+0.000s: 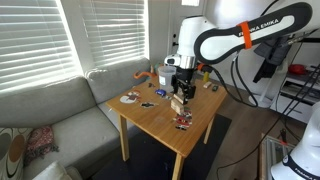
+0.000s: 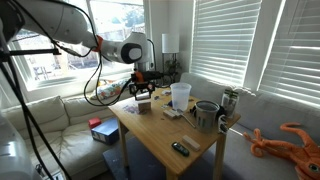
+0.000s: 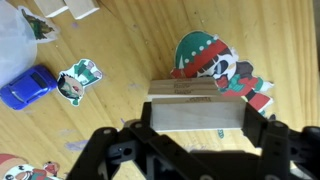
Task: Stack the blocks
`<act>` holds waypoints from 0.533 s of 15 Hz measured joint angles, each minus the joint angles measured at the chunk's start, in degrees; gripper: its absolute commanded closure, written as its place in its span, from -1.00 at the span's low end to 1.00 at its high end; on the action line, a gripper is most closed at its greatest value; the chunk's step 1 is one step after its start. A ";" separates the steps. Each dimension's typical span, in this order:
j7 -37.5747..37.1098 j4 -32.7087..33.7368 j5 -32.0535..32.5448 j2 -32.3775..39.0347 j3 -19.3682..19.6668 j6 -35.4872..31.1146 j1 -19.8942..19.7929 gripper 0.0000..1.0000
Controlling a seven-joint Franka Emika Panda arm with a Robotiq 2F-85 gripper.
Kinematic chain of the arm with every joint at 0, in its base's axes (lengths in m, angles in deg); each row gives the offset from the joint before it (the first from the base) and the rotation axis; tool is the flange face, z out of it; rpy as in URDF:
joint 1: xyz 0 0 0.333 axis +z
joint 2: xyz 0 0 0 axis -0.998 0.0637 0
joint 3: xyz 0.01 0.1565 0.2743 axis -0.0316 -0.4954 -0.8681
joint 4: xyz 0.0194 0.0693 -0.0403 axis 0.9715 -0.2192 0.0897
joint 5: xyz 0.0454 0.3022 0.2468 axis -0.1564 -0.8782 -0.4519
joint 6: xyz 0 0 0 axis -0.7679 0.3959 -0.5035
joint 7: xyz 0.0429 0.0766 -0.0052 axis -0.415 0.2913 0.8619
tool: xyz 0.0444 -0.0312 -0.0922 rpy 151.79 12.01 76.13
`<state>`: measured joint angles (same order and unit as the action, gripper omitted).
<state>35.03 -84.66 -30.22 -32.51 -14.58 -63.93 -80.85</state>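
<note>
Block (image 3: 195, 105) of pale wood is clamped between the fingers of the closed end effector (image 3: 205, 120) over the bench (image 3: 120, 60), with two more blocks (image 3: 85, 8) well ahead of it, past a blue toy car (image 3: 27, 88).

Round the held block (image 3: 195, 112) the wooden table (image 3: 115, 105) lies bare but for flat stickers (image 3: 78, 82) and more pale blocks stacked right by it. It is open toward the blue toy car (image 3: 28, 87), which sits well apart from the block, and two more blocks (image 3: 72, 8) lie farther off still. In an exterior view the clear cup (image 2: 180, 95) and dark mug (image 2: 206, 115) stand well apart from that block, with open tabletop between.
</note>
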 measured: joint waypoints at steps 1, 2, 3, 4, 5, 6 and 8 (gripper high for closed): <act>-0.04 0.30 0.01 0.37 -0.09 0.00 0.00 -0.18; -0.06 0.56 0.03 0.69 -0.18 0.00 0.00 -0.18; -0.08 0.80 0.08 1.00 -0.28 0.00 0.00 -0.18; -0.12 0.99 0.13 1.25 -0.36 0.00 0.00 -0.18; -0.14 1.17 0.15 1.50 -0.43 0.00 0.00 -0.18; -0.19 1.39 0.19 1.76 -0.50 0.00 0.00 -0.18; -0.32 1.66 0.19 2.20 -0.62 0.00 0.00 -0.18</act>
<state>34.71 -82.99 -30.03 -30.30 -15.20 -63.93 -80.85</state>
